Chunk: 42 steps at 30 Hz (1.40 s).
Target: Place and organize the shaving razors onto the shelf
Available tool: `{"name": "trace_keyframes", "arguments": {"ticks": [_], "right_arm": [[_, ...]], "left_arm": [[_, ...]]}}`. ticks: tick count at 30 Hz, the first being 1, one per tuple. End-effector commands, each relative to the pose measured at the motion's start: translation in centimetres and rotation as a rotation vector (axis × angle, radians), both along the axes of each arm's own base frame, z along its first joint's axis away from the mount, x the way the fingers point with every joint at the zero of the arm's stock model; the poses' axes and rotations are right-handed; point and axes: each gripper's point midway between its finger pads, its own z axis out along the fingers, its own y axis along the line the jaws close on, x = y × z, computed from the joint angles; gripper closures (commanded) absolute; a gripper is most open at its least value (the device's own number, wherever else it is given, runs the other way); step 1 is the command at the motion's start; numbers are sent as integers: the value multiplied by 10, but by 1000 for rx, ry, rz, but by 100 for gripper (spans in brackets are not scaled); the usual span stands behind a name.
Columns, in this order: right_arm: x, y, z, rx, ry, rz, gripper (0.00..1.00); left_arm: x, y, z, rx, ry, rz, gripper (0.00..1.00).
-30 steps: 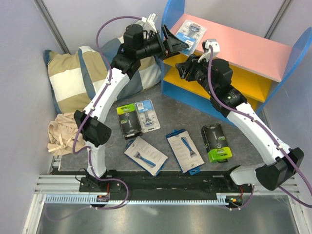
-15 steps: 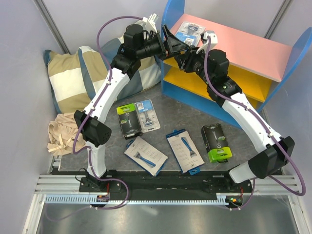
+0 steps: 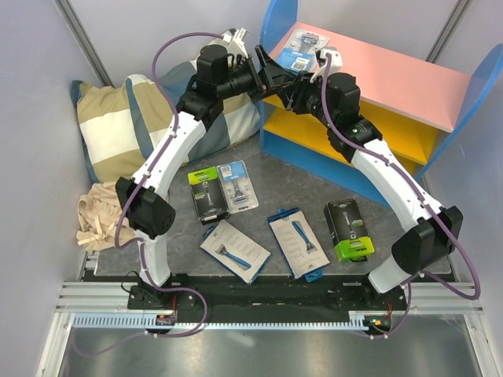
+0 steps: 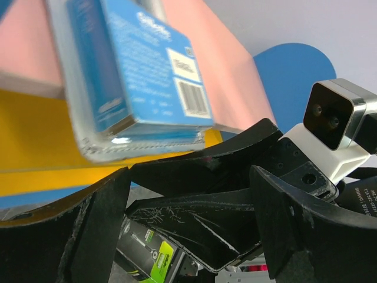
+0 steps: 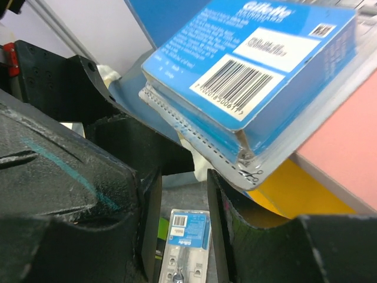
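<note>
**A:** What could go wrong here?

**B:** The blister pack (image 3: pixel 302 45) overhangs the front edge of the shelf (image 3: pixel 393 78) near its left corner. The left gripper (image 3: pixel 271 69), jaws wide, and the right gripper (image 5: pixel 182 177), jaws narrow and empty, crowd under it. One bump could tip it off.

**A:** And the count?

**B:** Six packs. One is shelved and five are on the table (image 3: pixel 283 184): one blister (image 3: pixel 238 186), two white boxes (image 3: pixel 234 250), two black-green boxes (image 3: pixel 349 229).

1. Blister pack (image 5: pixel 253 76): glossy clear plastic shell over a smooth printed blue card.
2. Shelf (image 3: pixel 409 75): smooth, matt boards.
3. Left gripper (image 4: pixel 189 174): fingers (image 4: pixel 306 236) of matt black plastic, scuffed and grainy.
4. Pillow (image 3: pixel 110 126) at far left: soft-looking woven cloth.
</note>
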Motion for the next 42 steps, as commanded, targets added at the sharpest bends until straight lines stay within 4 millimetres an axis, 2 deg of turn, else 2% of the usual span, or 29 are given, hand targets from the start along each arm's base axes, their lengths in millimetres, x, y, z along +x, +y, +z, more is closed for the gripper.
{"name": "trace_keyframes", "arguments": {"ticks": [1, 4, 5, 6, 8, 9, 10, 11, 12, 13, 15, 16, 17, 25, 26, 28, 29, 31, 35, 42], "right_arm": [[9, -7, 46, 81, -96, -20, 56], [13, -5, 46, 92, -90, -12, 56], [14, -5, 47, 95, -90, -11, 56], [14, -4, 48, 96, -91, -9, 56], [17, -5, 50, 99, -95, -12, 56], [18, -5, 50, 97, -94, -15, 56], [20, -5, 50, 97, -92, -15, 56], [22, -7, 52, 98, -95, -18, 56], [23, -6, 52, 96, -93, -18, 56], [24, -7, 52, 94, -93, -20, 56], [28, -8, 51, 89, -88, -21, 56], [29, -7, 50, 85, -86, -18, 55], [32, -6, 49, 81, -85, -14, 56], [29, 6, 35, 63, -46, 60, 56], [24, 9, 32, 65, -38, 88, 56], [19, 10, 31, 76, -36, 106, 56], [14, 9, 26, 75, -26, 112, 55], [6, 10, 24, 82, -24, 126, 55], [-13, 5, 10, 82, -3, 139, 55], [-41, 8, -17, 93, 53, 203, 52]], "left_arm": [[-39, 8, 18, 31, -80, -60, 11], [-48, 17, 20, 46, -106, -41, 11], [-50, 19, 14, 60, -98, -36, 11], [-59, 25, 24, 57, -129, -28, 11], [-60, 32, 16, 78, -126, 5, 11], [-71, 41, 29, 74, -167, 19, 10], [-72, 45, 31, 80, -180, 40, 10], [-75, 48, 22, 96, -169, 46, 10], [-79, 53, 22, 103, -182, 54, 10], [-89, 60, 32, 96, -207, 68, 10], [-94, 68, 18, 124, -200, 80, 10], [-103, 77, 27, 118, -224, 100, 10], [-105, 81, 15, 136, -206, 108, 10], [-127, 129, 0, 199, -234, 251, 6], [-128, 131, -9, 213, -225, 256, 5], [-134, 138, -10, 216, -234, 273, 4], [-133, 139, -20, 232, -222, 277, 4], [-135, 144, -27, 245, -213, 287, 2], [-132, 150, -60, 301, -161, 302, 2], [-126, 162, -110, 384, -80, 354, 1]]}}
